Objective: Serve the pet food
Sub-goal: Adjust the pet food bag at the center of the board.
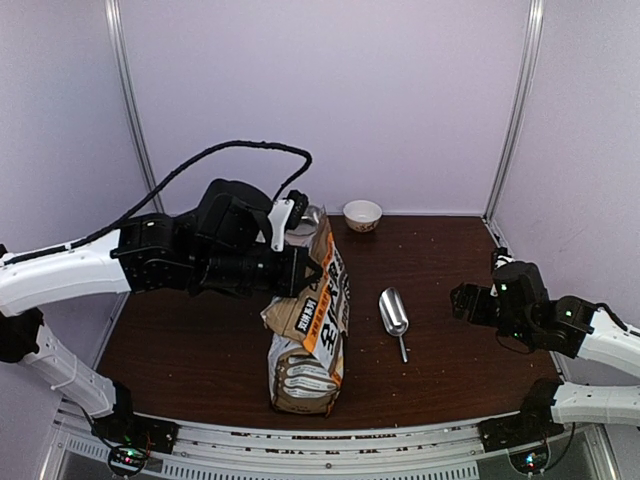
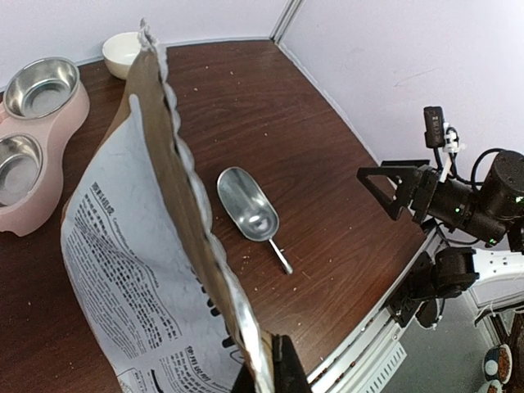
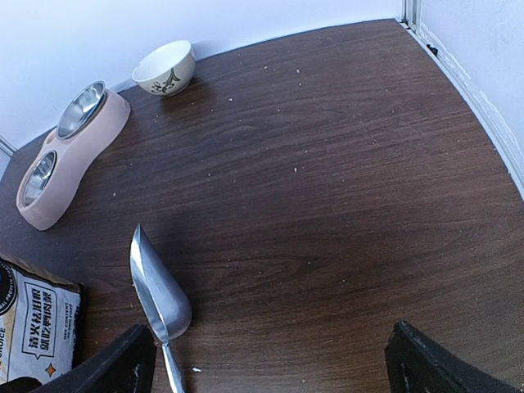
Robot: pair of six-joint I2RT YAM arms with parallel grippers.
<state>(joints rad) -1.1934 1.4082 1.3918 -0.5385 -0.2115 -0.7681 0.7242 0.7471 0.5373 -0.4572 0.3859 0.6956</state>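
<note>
the pet food bag (image 1: 310,330) stands upright a little left of the middle of the table (image 1: 450,260), its base close to the near edge and its top edge pulled up and back. the food itself is hidden by the bag's walls. just right of the bag lies a metal scoop (image 1: 393,312), apart from it, bowl end toward the back and handle toward the near edge. right of the scoop the wood is bare up to the side wall, and bare again back to the far wall, with only pale specks scattered on it. a small white bowl (image 1: 362,214) sits against the back wall. a pink feeder (image 2: 41,201) with two steel bowls sits at the far left, behind the bag.

the left claw (image 1: 303,268) is pressed together, pinching the bag's top edge from the left. the right claw (image 1: 468,300) hangs at the table's right edge, spread wide, holding and touching nothing, well apart from the scoop.
</note>
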